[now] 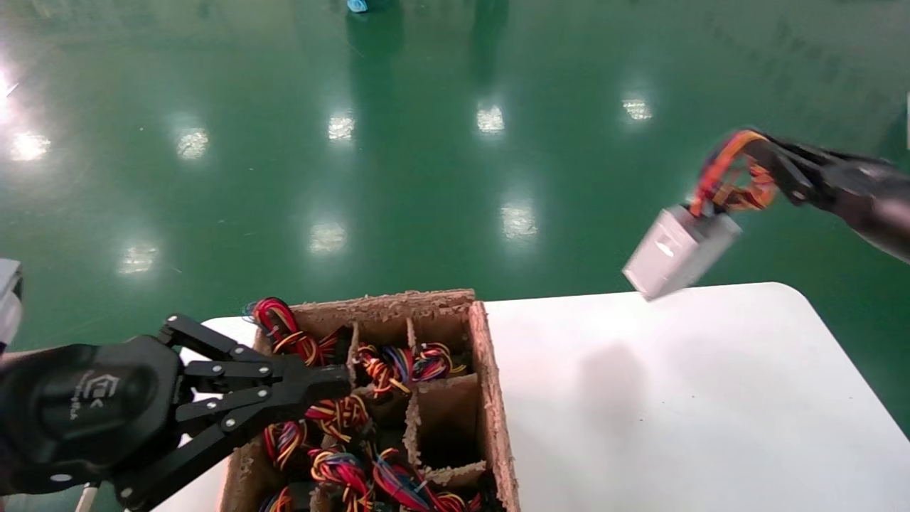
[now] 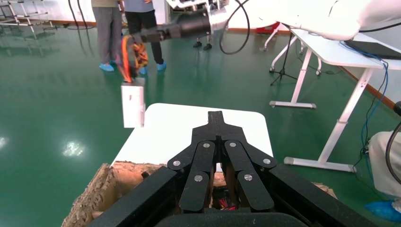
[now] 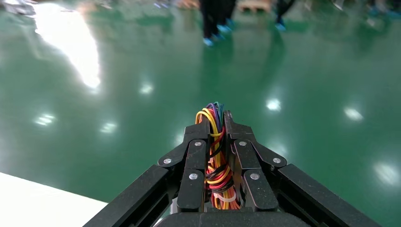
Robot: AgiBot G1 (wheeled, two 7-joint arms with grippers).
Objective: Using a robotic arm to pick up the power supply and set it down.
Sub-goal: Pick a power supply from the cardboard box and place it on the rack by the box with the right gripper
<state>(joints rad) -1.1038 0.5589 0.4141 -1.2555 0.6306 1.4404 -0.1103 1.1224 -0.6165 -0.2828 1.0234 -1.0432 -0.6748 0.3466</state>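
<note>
While it hangs there: the power supply (image 1: pixel 679 249) is in the air off the far right corner of the white counter (image 1: pixel 682 398), tilted, its grey box dangling below its own wire loop.

Right gripper (image 1: pixel 764 160): fingers clamped together on the bundle of red, yellow and orange wires (image 3: pixel 216 156) — not on the metal box. The wrist view shows the strands pinched tight between the two fingers.

Left gripper (image 1: pixel 334 380): fingers closed with nothing in them, hovering over the left side of the cardboard crate (image 1: pixel 490 398), just above the wire bundles packed in its compartments.

Crate: sits at the counter's left end; several cells hold more wired units, and one cell by the right wall looks empty.

Step in hand, as I judge it: carrying the supply over to set it down on the bare counter to the right of the crate.

How to do it well: bring it in over the counter slowly — a box hung by its wires will swing. Lower until the box's bottom corner touches and it settles flat, then open the fingers, so it doesn't drop or tip off the edge.

Risk: wires could slip through the grip under the box's weight.
</note>
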